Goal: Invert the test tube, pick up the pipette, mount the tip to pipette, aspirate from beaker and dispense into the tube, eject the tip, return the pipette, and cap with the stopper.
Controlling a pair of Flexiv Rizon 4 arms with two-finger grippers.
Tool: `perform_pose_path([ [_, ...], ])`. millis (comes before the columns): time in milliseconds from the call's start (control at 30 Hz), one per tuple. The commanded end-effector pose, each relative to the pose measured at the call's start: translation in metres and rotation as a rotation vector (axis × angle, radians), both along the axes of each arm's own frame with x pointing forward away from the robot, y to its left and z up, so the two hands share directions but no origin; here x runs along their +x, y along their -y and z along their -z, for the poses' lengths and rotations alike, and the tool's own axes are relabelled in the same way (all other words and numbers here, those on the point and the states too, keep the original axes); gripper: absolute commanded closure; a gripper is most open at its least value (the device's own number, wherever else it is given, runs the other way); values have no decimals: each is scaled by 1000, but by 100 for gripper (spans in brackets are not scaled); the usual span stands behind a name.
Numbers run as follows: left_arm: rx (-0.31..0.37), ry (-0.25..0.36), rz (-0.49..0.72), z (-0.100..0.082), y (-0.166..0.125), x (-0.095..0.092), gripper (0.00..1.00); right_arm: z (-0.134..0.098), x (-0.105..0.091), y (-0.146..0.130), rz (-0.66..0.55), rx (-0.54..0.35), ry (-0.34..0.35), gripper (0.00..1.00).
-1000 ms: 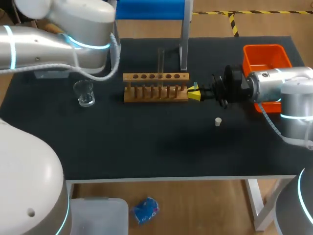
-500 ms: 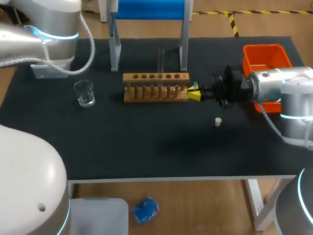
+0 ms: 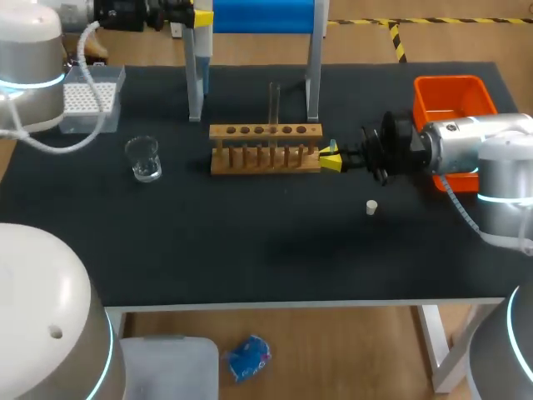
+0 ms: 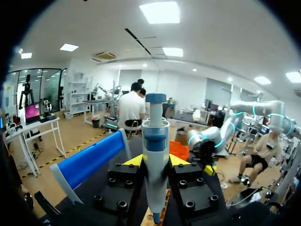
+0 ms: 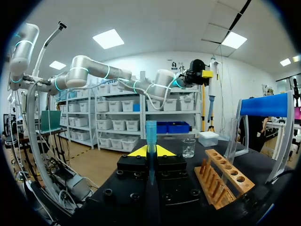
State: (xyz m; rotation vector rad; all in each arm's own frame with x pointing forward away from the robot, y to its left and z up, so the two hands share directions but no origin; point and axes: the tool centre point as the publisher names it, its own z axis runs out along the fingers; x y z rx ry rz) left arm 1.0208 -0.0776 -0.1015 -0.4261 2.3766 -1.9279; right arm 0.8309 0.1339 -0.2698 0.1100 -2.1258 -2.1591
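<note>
left pincer (image 3: pixel 202 15) sits high over the far edge of the bench (image 3: pixel 250 250), toward the far left corner. it's closed narrow on the pipette (image 4: pixel 155 136), gripped from both sides. the pipette hangs upright, blue cap up, lower end down. from the right wrist view we see it well above the beaker (image 3: pixel 143 158) and tip box (image 3: pixel 87 96).

right pincer (image 3: pixel 331 157) is held level, well above the bench, just beside the right end of the wooden rack (image 3: pixel 265 148). we can't tell if it touches. it's nearly closed and holds a blue pipette tip (image 5: pixel 150 134) upright between its fingers.

the rack stands mid bench, nearer the far edge. the test tube (image 3: pixel 273 104) stands upright in one of the rack's middle holes. we can't tell which end is up.

the beaker is clear glass, between the rack and the left edge, apart from both. the tip box is at the far left corner, beyond the beaker.

the stopper (image 3: pixel 371 207) is small and white. it lies on the bench, nearer the near edge than the right pincer, with nothing touching it.

orange bin (image 3: pixel 454 96) is at the far right corner, partly behind the right arm.

blue-topped stand (image 3: pixel 315 83) is along the far edge behind the rack.
</note>
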Motion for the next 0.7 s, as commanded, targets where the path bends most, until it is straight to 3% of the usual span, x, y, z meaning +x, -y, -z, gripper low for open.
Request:
perform_pose_path([
  [33, 1, 3, -2, -3, -13, -6, 100, 0, -1, 0, 2, 0, 1, 100],
  [467, 1, 3, -2, -3, -13, -6, 100, 0, -1, 0, 2, 0, 1, 100],
  [667, 81, 31, 20, -8, 11, -44, 100, 0, -1, 0, 2, 0, 1, 100],
  [700, 68, 40, 17, -10, 14, -53, 100, 0, -1, 0, 2, 0, 1, 100],
])
